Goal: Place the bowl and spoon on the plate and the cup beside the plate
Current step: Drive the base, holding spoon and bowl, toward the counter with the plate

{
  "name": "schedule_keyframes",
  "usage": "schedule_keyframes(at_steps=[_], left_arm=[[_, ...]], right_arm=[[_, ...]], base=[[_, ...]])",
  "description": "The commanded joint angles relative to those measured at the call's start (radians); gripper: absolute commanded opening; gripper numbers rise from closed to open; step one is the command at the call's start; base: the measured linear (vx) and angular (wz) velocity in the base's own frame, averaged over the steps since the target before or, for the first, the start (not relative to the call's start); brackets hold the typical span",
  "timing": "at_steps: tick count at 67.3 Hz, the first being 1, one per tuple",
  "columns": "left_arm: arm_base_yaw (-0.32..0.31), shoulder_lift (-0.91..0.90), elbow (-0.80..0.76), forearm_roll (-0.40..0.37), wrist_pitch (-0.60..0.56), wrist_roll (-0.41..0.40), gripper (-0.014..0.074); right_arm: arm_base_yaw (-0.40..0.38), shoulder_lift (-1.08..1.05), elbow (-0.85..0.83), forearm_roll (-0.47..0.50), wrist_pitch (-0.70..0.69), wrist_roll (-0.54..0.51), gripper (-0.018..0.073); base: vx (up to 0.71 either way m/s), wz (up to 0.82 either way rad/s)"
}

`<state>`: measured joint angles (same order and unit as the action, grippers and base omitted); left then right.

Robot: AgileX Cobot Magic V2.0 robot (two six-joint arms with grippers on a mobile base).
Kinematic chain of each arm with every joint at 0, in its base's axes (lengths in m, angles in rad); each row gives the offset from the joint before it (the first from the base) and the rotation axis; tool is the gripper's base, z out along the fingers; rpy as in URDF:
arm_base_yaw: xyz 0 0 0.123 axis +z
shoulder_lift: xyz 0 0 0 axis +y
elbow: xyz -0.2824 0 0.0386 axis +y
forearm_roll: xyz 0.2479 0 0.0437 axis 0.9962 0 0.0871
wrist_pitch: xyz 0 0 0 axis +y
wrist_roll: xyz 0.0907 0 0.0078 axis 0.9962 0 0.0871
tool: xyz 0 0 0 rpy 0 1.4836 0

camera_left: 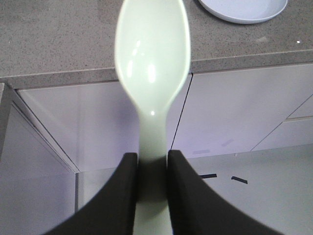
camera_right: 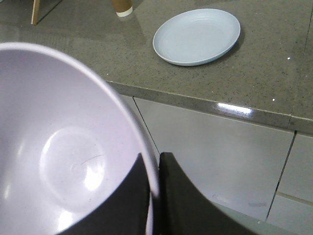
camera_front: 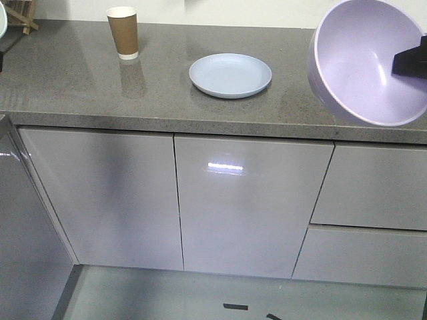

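On the far left of the grey countertop (camera_front: 67, 80), the cup (camera_front: 123, 32) stands upright near the back wall, well apart from both grippers. Left gripper (camera_left: 152, 157): jaws pressed against the handle of the spoon (camera_left: 152, 63), one finger on each side. The scoop points straight out ahead of the fingers with its hollow face toward the wrist camera, held in the air. The plate (camera_front: 230, 75) lies flat on the countertop, ahead and to the right of the left gripper. Right gripper (camera_right: 154, 164): pinching the rim of the bowl (camera_front: 370, 60), one finger inside and one outside. The bowl is off the counter and tipped, its opening toward the front camera. From this gripper the plate lies ahead, past the counter's front edge, with the cup's base farther ahead. Glossy cabinet doors (camera_front: 247, 200) sit below both grippers.
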<state>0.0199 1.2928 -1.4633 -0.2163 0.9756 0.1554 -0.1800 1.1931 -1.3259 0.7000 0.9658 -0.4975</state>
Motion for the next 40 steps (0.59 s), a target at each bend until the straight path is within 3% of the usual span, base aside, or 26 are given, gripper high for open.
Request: schedule_keyframes(at_steps=[1, 40], left_arm=[[-0.005, -0.024, -0.026, -0.023, -0.057, 0.000, -0.0008], [-0.005, -0.024, -0.026, -0.023, -0.057, 0.000, -0.0008]], right_arm=[[-0.003, -0.023, -0.029, 0.049, -0.043, -0.007, -0.0006], [-0.003, -0.023, -0.029, 0.049, -0.043, -0.007, -0.0006]], base=[[0.12, -0.01], [0.16, 0.04]])
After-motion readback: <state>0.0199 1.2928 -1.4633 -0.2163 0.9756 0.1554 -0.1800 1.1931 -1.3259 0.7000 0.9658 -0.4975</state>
